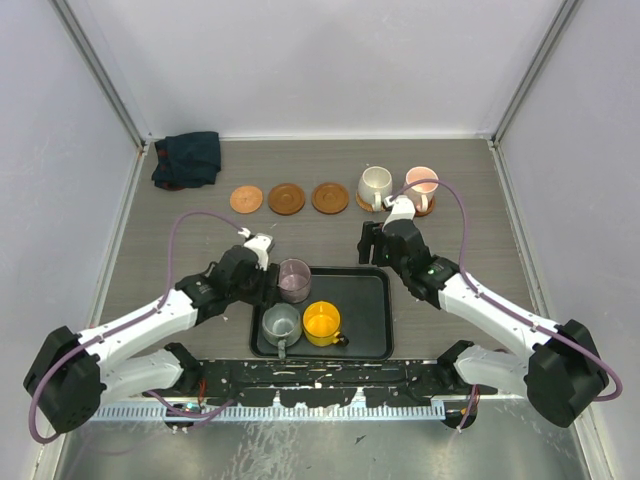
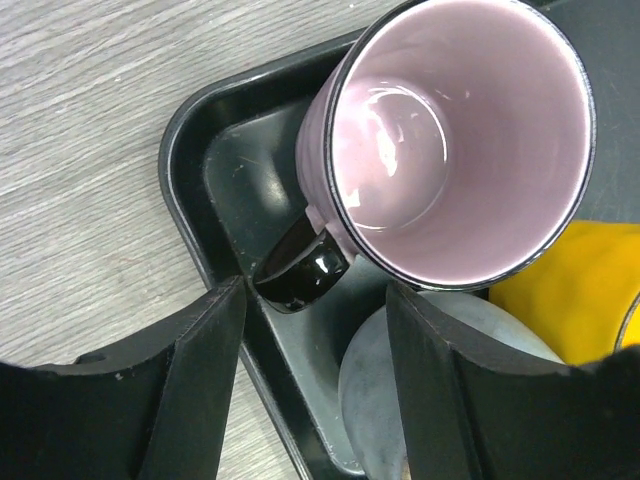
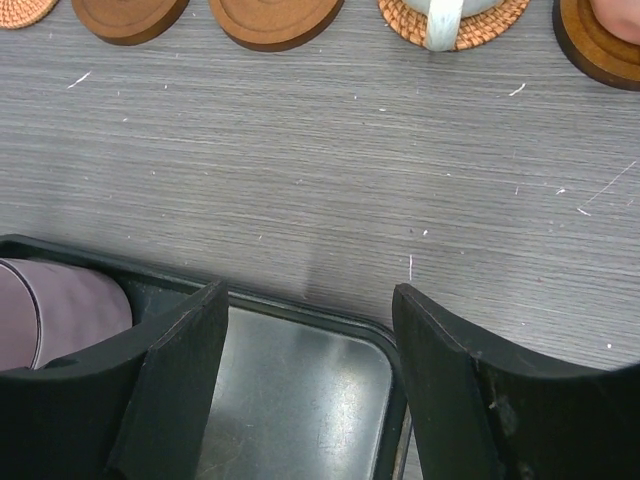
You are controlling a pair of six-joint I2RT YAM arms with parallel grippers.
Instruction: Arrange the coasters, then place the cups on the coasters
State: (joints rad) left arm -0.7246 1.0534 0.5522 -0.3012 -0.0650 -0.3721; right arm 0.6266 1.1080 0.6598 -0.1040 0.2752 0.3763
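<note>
Three bare brown coasters [image 1: 246,199] [image 1: 286,198] [image 1: 330,197] lie in a row at the back. To their right, a cream cup [image 1: 375,184] and a pink cup [image 1: 421,186] each stand on a coaster. The purple cup [image 1: 294,280] [image 2: 460,140], grey-green cup [image 1: 281,324] [image 2: 365,400] and yellow cup [image 1: 322,322] [image 2: 580,290] stand in the black tray [image 1: 365,300]. My left gripper [image 1: 268,275] [image 2: 315,315] is open, its tips just short of the purple cup's dark handle [image 2: 300,268]. My right gripper [image 1: 372,245] [image 3: 310,300] is open and holds nothing, above the tray's far right corner [image 3: 300,400].
A dark blue cloth [image 1: 187,158] lies bunched in the back left corner. White walls close the table on three sides. The right wrist view shows the coaster row [image 3: 270,20] along its top edge, with bare grey wood between it and the tray.
</note>
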